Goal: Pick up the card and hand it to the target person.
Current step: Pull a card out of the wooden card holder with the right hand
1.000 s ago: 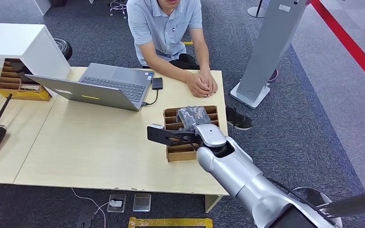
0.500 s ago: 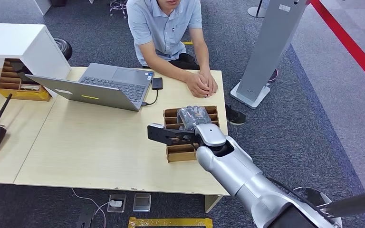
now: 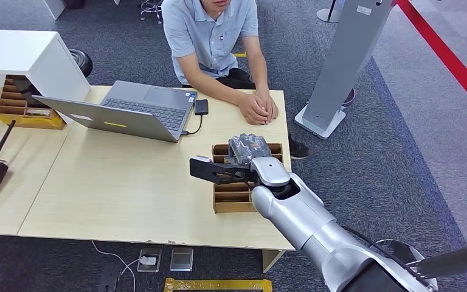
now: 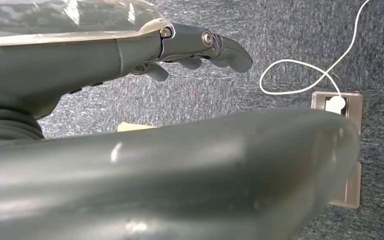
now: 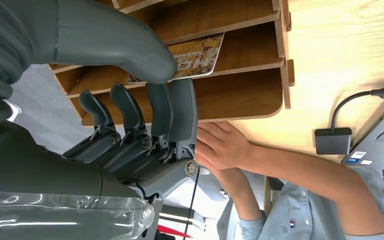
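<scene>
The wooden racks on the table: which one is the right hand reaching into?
The slotted rack near the person's clasped hands, where the right hand reaches toward a card. The other rack sits beside the laptop.

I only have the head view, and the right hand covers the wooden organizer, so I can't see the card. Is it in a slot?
Observer: Yes. The right wrist view shows the card lying in a slot of the organizer.
Operator: Is the right hand on it?
Observer: The right hand has its thumb over the card's edge. I cannot tell whether it is pinched.
Operator: And the left hand?
Observer: The left hand hangs over the carpet, holding nothing.
</scene>
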